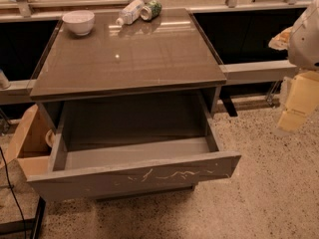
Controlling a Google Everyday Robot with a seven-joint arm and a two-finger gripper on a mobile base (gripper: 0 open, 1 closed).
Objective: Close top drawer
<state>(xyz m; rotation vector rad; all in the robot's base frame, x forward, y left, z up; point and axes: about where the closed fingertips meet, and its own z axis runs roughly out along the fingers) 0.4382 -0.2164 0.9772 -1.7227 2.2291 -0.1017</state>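
Note:
The top drawer [134, 179] is pulled far out of the grey-brown cabinet [129, 59]. Its wide handleless front panel has white squiggly scratches and faces me, slightly skewed, with the right end further back. The inside of the drawer [137, 151] looks empty. My gripper [298, 101] is at the right edge of the view, pale yellow below a white arm part. It hangs above the floor to the right of the cabinet, well apart from the drawer, and holds nothing that I can see.
A white bowl [79, 21], a plastic bottle lying down [129, 11] and a green can on its side [151, 9] are at the back of the cabinet top. An open cardboard box [27, 143] stands left of the cabinet. A black cable [12, 193] runs down at left.

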